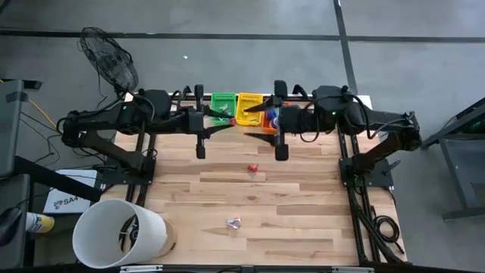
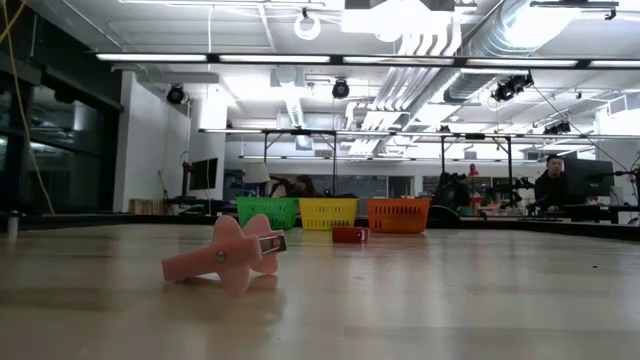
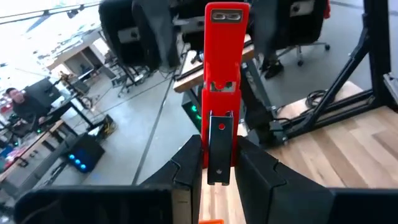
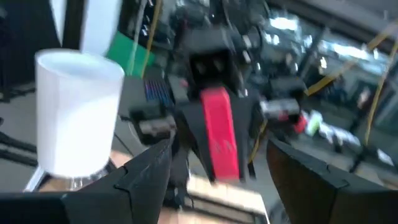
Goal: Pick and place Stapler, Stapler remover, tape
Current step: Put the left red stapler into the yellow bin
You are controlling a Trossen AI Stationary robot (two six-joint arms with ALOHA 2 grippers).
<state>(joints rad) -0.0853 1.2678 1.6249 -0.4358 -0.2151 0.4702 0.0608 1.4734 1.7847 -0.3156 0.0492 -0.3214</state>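
The left tool (image 3: 219, 165) is clamping a red stapler (image 3: 222, 81) between its two dark fingers (image 3: 186, 168), the stapler standing out lengthwise beyond the tips. In the high view this left tool (image 1: 223, 120) is hanging over the worktop's far edge beside the green basket (image 1: 223, 102), and the stapler is too small there to make out. The right tool (image 4: 214, 180) is facing it with its fingers (image 4: 146, 168) standing wide apart and holding nothing. The right wrist view is looking straight at the red stapler (image 4: 221, 140) in the other arm's grip, with the white bucket (image 4: 74, 112) behind it. From above, the right tool (image 1: 267, 121) is sitting near the yellow basket (image 1: 248, 106), also at the far edge.

Three baskets are lining the far edge of the worktop (image 1: 303, 205): green, yellow and an orange basket (image 1: 270, 121) mostly hidden under the right arm. Apart from tape in the orange one, their contents cannot be told from above. The low view is showing the green basket (image 2: 267, 212), yellow basket (image 2: 328, 212) and orange basket (image 2: 398, 214) side by side, but not what is inside.

A small red object (image 1: 253, 167) is lying near the middle of the worktop. The low view is showing it (image 2: 349, 234) in front of the baskets. A pink staple remover (image 2: 228, 255) is lying nearer the front edge, and it is appearing from above as a pale silvery piece (image 1: 233, 222). The white bucket (image 1: 117, 231) is standing at the front left corner. Tape is visible in the orange basket from above.
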